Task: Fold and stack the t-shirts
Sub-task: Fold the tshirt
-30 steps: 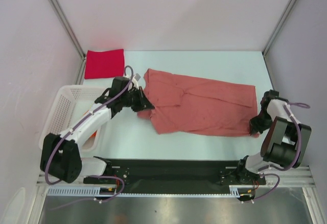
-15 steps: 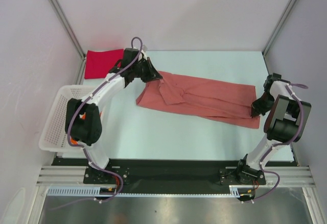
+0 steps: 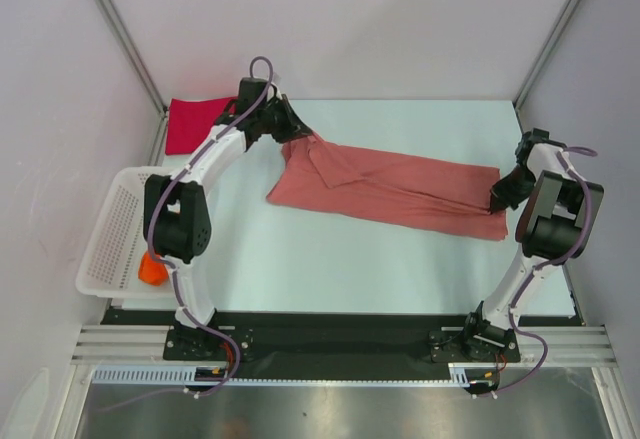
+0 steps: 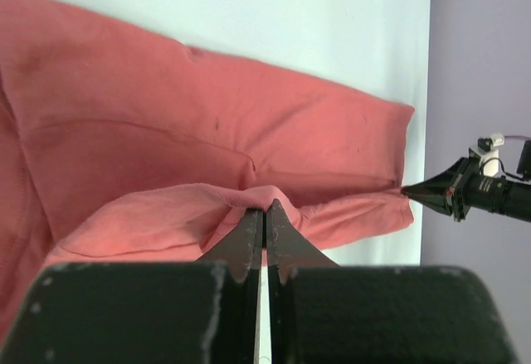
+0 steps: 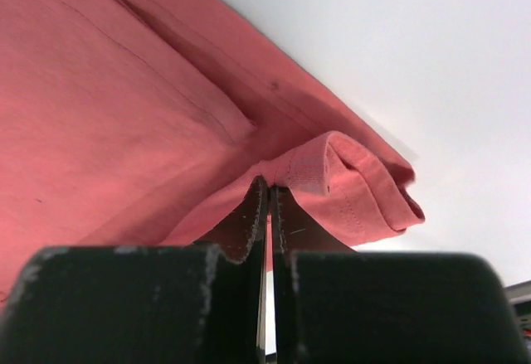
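**Two grippers pinch one salmon-pink tee at opposite ends**

One salmon-pink t-shirt (image 3: 400, 187) lies as a long, folded band on the table (image 3: 330, 259), pulled out between the two grippers. Its end at the left gripper (image 3: 303, 139) is lifted off the surface. There the wrist view shows the fingers pressed together on a raised ridge of cloth. A loose flap sags toward the near side, just below that gripper. At the other end, the right gripper (image 3: 496, 205) is clamped on a rolled hem corner, with stitching showing beside its fingertips.

A red t-shirt (image 3: 195, 125) lies folded flat just to the left of the left gripper, partly behind the arm. An orange t-shirt (image 3: 152, 271) sits bunched in a white basket (image 3: 112, 221), well back from that gripper, near the arm's base.

The left arm reaches far forward, its wrist turned right toward the cloth. The right arm stands steep and folded, its wrist angled left and down at the shirt's edge.
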Action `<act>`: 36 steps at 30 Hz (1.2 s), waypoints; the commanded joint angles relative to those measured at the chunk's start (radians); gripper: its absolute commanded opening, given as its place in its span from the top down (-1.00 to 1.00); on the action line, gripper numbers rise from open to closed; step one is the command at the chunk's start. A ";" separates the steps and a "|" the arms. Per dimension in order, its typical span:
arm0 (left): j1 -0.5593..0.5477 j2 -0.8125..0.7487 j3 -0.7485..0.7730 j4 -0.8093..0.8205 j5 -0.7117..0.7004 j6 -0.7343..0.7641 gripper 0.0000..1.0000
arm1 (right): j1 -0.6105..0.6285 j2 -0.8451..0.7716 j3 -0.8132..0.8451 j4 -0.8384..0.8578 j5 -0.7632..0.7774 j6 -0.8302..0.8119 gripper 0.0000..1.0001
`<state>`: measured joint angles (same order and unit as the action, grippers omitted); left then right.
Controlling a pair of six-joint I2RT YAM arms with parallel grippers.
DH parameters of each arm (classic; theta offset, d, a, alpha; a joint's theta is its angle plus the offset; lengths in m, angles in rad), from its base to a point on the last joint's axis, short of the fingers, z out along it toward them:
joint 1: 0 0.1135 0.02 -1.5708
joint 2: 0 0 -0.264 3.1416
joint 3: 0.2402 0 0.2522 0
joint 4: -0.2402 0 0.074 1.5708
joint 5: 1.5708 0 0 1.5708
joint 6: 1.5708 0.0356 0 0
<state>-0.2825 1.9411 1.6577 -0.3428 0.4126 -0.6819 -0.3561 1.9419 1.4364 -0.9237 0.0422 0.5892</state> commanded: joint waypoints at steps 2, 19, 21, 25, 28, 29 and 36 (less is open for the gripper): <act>0.029 0.028 0.073 -0.004 -0.017 -0.016 0.99 | 0.009 0.026 0.067 -0.017 -0.021 -0.034 1.00; 0.031 0.150 0.136 -0.009 0.008 -0.015 1.00 | 0.014 0.083 0.107 -0.009 -0.022 -0.029 0.96; 0.031 0.159 0.142 -0.009 0.003 -0.013 0.99 | 0.014 0.089 0.113 -0.006 -0.024 -0.028 0.96; 0.032 0.179 0.160 -0.009 -0.006 -0.015 0.99 | 0.016 0.100 0.127 -0.004 -0.031 -0.031 0.92; 0.035 0.205 0.181 -0.009 -0.001 -0.018 0.99 | 0.017 0.100 0.125 0.002 -0.025 -0.038 0.91; 0.036 0.211 0.186 -0.007 -0.003 -0.015 1.00 | 0.016 0.101 0.124 0.005 -0.024 -0.042 0.90; 0.039 0.229 0.223 -0.074 -0.095 0.067 0.76 | -0.012 0.082 0.157 0.006 0.004 -0.121 0.34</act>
<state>-0.2546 2.1761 1.8168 -0.3779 0.3870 -0.6666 -0.3473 2.0407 1.5326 -0.9222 0.0154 0.5358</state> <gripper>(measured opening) 0.095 0.301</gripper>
